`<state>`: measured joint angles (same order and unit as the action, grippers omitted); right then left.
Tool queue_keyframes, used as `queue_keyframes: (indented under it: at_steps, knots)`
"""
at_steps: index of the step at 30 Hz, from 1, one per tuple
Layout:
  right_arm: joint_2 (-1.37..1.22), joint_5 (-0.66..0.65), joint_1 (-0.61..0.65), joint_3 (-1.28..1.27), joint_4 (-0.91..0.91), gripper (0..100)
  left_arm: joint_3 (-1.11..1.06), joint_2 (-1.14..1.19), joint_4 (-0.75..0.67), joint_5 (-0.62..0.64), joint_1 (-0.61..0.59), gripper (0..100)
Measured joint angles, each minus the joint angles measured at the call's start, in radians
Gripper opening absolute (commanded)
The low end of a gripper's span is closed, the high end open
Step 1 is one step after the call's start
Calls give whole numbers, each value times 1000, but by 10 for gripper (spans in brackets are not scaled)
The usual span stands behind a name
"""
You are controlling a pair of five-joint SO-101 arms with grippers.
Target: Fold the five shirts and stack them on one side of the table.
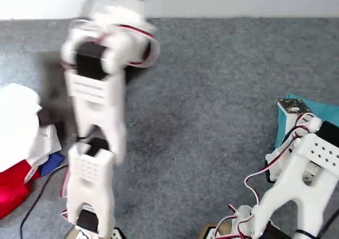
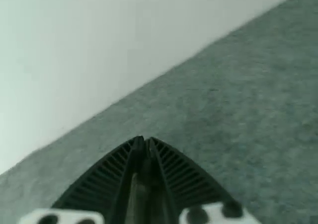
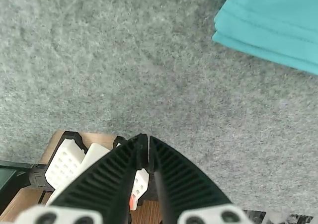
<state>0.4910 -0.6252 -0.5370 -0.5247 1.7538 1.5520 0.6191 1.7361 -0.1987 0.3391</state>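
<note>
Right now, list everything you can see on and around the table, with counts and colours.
table: one, grey, fuzzy surface
wall: one, white, beyond the far edge
white shirt: one, white, crumpled at the left edge
red shirt: one, red, beside it, on the near side
blue cloth: one, blue, corner showing between those two
teal shirt: one, teal, at the right edge
cable: one, black, by the red shirt
left arm: one, white, stretched toward the wall
right arm: one, white, beside the teal shirt
left gripper: one, black, shut, near the wall
right gripper: one, black, shut, over bare table
</note>
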Motion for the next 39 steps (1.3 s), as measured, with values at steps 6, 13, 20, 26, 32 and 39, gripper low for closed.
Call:
queue_keyframes:
  at_steps: [6, 13, 20, 26, 32, 39]
  knots:
    - [0, 0, 0, 0, 0, 9, -135, 0, 0, 0, 227, 148]
    - [0, 0, 0, 0, 0, 9, -262, -81, 0, 0, 241, 207]
    - [0, 0, 0, 0, 0, 9, -605, -319, 0, 0, 173, 207]
    - [0, 0, 0, -49, 0, 9, -973, -434, 0, 0, -3, 208]
    - [2, 0, 0, -109, 0, 9, -1172, -404, 0, -17, -144, 288]
    - [5, 0, 0, -112, 0, 9, -1181, -213, -37, -32, -178, 301]
